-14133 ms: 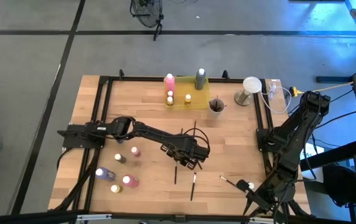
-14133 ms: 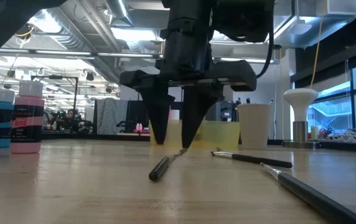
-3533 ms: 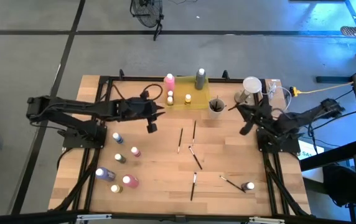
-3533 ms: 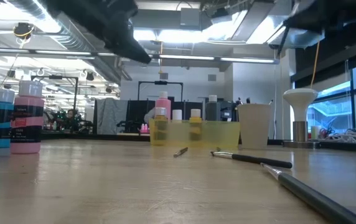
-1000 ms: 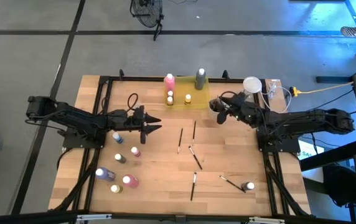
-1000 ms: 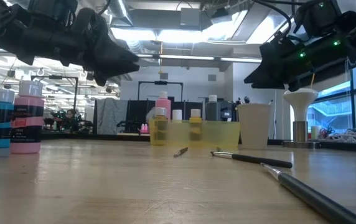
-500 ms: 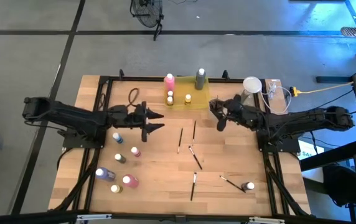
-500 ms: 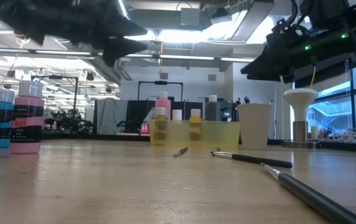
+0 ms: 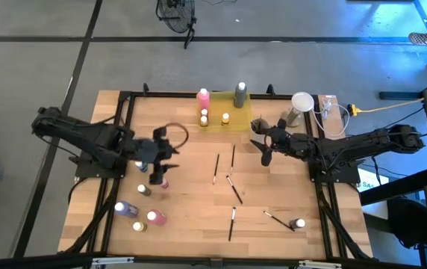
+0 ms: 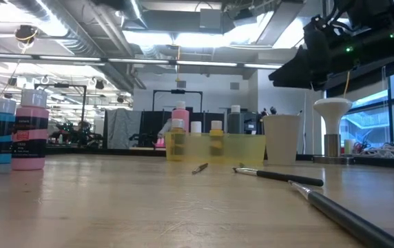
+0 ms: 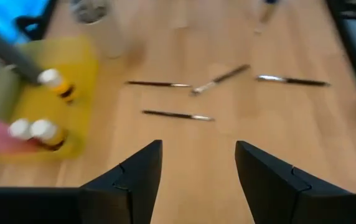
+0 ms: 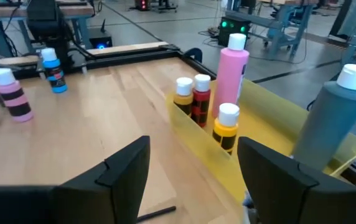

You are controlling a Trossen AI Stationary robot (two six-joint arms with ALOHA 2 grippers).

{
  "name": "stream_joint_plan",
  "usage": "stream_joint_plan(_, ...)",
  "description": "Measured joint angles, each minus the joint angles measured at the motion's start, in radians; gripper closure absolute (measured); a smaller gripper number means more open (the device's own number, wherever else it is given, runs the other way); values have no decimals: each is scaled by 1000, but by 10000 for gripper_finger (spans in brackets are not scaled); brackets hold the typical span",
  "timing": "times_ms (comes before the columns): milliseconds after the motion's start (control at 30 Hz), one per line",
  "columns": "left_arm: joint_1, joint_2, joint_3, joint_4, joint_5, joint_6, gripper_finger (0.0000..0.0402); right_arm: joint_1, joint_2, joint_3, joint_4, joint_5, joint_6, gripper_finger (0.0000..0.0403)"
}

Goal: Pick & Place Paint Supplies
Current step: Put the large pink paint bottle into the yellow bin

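Several thin dark paintbrushes [image 9: 233,190] lie flat mid-table, also seen in the left wrist view [image 11: 177,114]. Small paint bottles [image 9: 145,190] stand at the near left, with one more [image 9: 298,223] at the near right. A pink bottle [image 12: 231,74], a grey bottle [image 12: 333,127] and small pale-capped bottles [image 12: 226,127] stand in the yellow tray [image 9: 236,118] at the far edge. My left gripper [image 11: 198,146] hangs open above the left bottles [image 9: 158,172], holding nothing. My right gripper [image 12: 193,142] is open and holds nothing in the air near the cup [image 9: 259,127].
A white round-topped stand [image 9: 301,102] and cables [image 9: 334,113] sit at the far right corner. A black frame [image 9: 128,101] borders the table. In the low view a blue bottle [image 10: 1,131] and a pink one [image 10: 30,138] stand at the left.
My left gripper has risen out of the low view, drawn back toward the table's left and far side, and tipped from straight down to slanting down. My right gripper has swung a long way toward the far edge. A paintbrush on the table has moved.
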Motion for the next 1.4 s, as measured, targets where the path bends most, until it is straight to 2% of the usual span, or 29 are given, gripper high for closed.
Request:
stream_joint_plan(100,-90,7,25,-14,2,-16,204,10,0,0,-6,-3,-2,157)
stream_joint_plan(200,-177,9,25,-27,3,-109,204,21,0,0,-5,-22,-2,157)
stream_joint_plan(467,-383,25,25,-81,4,-570,204,35,0,0,3,-24,-2,157)
stream_joint_plan(567,-435,47,25,-80,5,-729,204,35,0,0,13,-24,3,158)
stream_joint_plan(633,-453,66,25,-81,5,-893,204,35,0,0,27,-27,10,158)
stream_joint_plan(733,-465,92,25,-81,55,-1125,204,35,0,0,52,-34,13,158)
stream_joint_plan(833,-465,126,25,-93,141,-1242,204,35,0,0,80,-54,13,158)
stream_joint_plan(967,-460,164,25,-107,247,-1279,204,35,0,0,107,-87,13,158)
stream_joint_plan(1067,-454,186,25,-116,293,-1189,208,35,0,0,124,-107,13,158)
stream_joint_plan(1200,-454,202,25,-118,288,-1053,213,45,0,0,125,-106,18,158)
stream_joint_plan(1400,-452,212,25,-177,255,-964,223,68,0,0,139,-106,16,158)
